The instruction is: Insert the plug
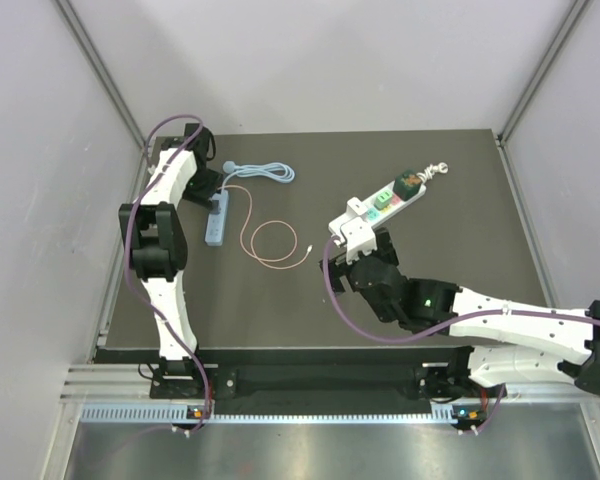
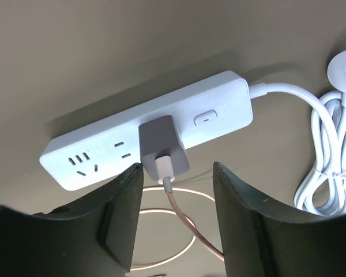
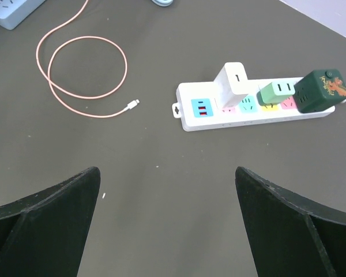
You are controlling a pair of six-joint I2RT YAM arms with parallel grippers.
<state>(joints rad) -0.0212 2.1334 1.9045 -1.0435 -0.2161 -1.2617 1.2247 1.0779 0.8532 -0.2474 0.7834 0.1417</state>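
Observation:
The grey plug (image 2: 161, 147) sits pushed into a socket in the middle of the light blue power strip (image 2: 150, 127), and its pink cable (image 2: 187, 222) trails down between my left fingers. My left gripper (image 2: 177, 168) stands open just above the plug. The left fingertip (image 2: 132, 176) is at the plug's corner and the right one is apart from it. From above, the strip (image 1: 217, 218) lies at the table's far left under the left gripper (image 1: 214, 188). My right gripper (image 3: 167, 170) is wide open over bare table with nothing between its fingers.
A white power strip (image 3: 248, 107) holding a white adapter, a green one and a dark green cube lies ahead of the right gripper (image 1: 352, 240). The pink cable's loops (image 1: 270, 240) lie mid-table. The blue strip's white cord (image 1: 265, 172) is coiled at the back.

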